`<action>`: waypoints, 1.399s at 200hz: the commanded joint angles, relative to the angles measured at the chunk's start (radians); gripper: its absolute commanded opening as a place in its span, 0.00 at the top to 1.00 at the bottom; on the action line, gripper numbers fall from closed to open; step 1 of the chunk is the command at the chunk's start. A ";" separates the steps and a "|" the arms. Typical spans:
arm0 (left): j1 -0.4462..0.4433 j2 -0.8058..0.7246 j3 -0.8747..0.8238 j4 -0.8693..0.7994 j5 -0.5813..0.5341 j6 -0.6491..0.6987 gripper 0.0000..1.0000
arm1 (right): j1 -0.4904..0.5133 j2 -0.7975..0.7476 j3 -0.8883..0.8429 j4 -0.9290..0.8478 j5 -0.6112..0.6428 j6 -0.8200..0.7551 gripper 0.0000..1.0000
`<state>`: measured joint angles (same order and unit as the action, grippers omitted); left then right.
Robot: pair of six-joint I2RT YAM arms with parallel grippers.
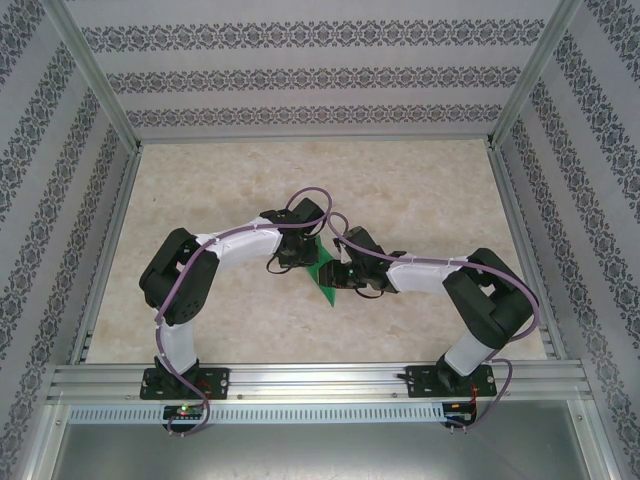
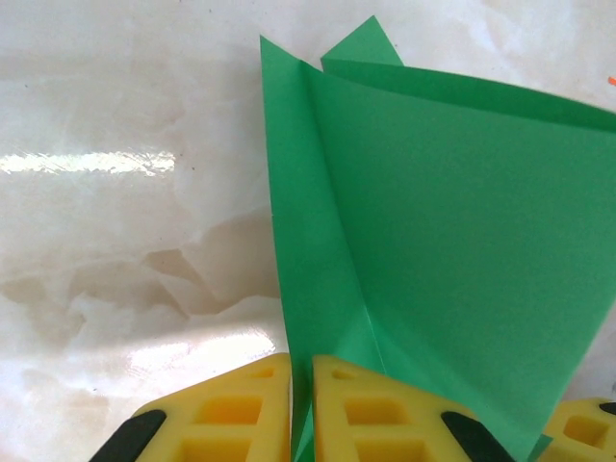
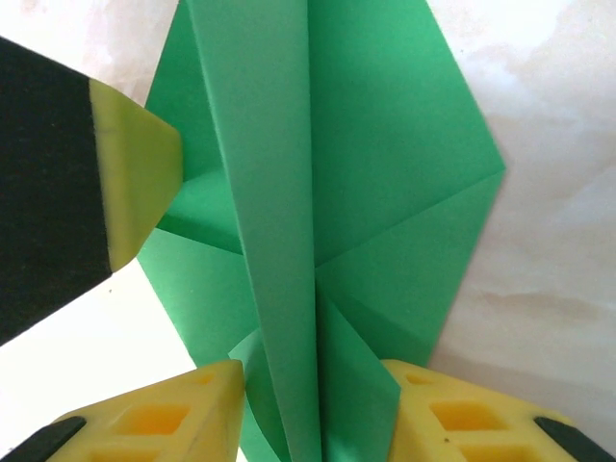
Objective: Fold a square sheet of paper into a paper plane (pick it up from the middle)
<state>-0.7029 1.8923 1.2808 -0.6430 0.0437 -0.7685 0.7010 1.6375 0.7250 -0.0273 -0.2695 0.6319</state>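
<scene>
**A:** What lies nearest?

**B:** An aluminium rail (image 1: 320,378) along the near edge, with both arm bases bolted to it. The left arm (image 1: 180,280) and right arm (image 1: 490,300) bend inward from there. A purple cable (image 1: 240,236) runs along each.

**A:** And where is the sheet of paper (image 1: 325,275)?

**B:** At the middle of the desk (image 1: 420,190), between the two wrists. It is bright green and already creased into several folds, with one narrow ridge running down its length. Whether its lower tip touches the desk I cannot tell.

**A:** How do the jaws of the left gripper (image 2: 300,371) stand?

**B:** Clenched on a folded edge of the sheet, the yellow fingers (image 2: 241,409) nearly together with a thin strip of green between them.

**A:** And the right gripper (image 3: 313,375)?

**B:** Its jaws stand either side of the ridge and the small flaps at its foot, close against the paper. I cannot tell whether they actually pinch it. In the right wrist view a finger of the left gripper comes in from the side and its tip touches the sheet.

**A:** What is further off?

**B:** Bare marbled beige desk around the grippers. Beyond it are metal frame posts (image 1: 95,75) and walls (image 1: 300,75) papered in grey ornamental stripes.
</scene>
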 commanded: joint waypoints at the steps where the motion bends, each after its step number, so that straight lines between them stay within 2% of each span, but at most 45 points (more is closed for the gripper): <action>1: -0.008 -0.007 -0.006 0.029 0.004 -0.002 0.86 | 0.015 0.008 0.025 -0.004 0.012 -0.027 0.58; 61: -0.008 -0.004 -0.005 0.028 0.007 -0.003 0.86 | 0.021 0.021 0.003 0.067 -0.070 -0.046 0.50; 109: -0.008 -0.006 -0.001 0.025 0.008 -0.002 0.86 | 0.024 0.025 0.017 0.025 -0.034 -0.079 0.48; 181: -0.007 -0.020 -0.010 0.025 0.003 0.001 0.86 | 0.040 0.025 0.038 -0.030 0.074 -0.077 0.69; 220: -0.008 -0.038 -0.023 0.042 0.013 -0.001 0.84 | 0.047 0.035 0.057 -0.042 0.090 -0.076 0.72; 233: -0.009 -0.039 -0.023 0.046 0.015 -0.003 0.84 | 0.050 0.040 0.066 -0.050 0.100 -0.075 0.78; 248: -0.008 -0.044 -0.024 0.046 0.015 -0.007 0.84 | 0.051 0.044 0.071 -0.059 0.116 -0.068 0.79; 280: -0.007 -0.068 -0.034 0.054 0.013 -0.010 0.81 | 0.052 0.035 0.073 -0.057 0.116 -0.070 0.89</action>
<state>-0.7025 1.8809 1.2560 -0.6270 0.0467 -0.7700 0.7399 1.6657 0.7696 -0.0849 -0.1833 0.5758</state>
